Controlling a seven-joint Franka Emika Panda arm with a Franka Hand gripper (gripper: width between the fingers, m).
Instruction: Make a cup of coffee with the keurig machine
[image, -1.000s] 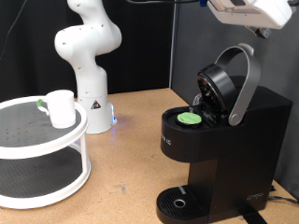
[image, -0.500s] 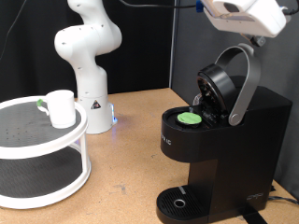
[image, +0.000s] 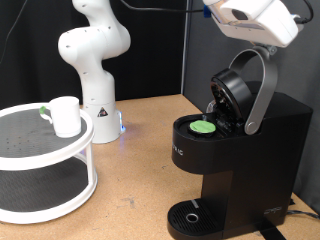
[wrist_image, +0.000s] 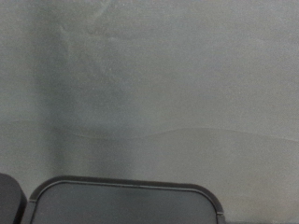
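Observation:
The keurig machine (image: 240, 150) stands at the exterior view's right with its lid raised and the silver-grey handle (image: 262, 90) tilted up. A green-topped pod (image: 204, 127) sits in the open holder. The white cup (image: 66, 116) stands on the top tier of a round white shelf (image: 30, 150) at the left, far from the gripper. My gripper (image: 255, 20) is a white hand at the top right, just above the handle; a grey fingertip shows just beneath it. The wrist view shows a grey wall and a dark, grey-rimmed rounded shape (wrist_image: 126, 201), with no fingers in it.
The arm's white base (image: 92, 60) stands at the back left on the wooden table (image: 140, 170), with a blue light beside it. The shelf has a dark lower tier. A grey wall is behind the machine.
The hand has moved down a little, over the raised lid handle. The machine, pod and cup have not moved.

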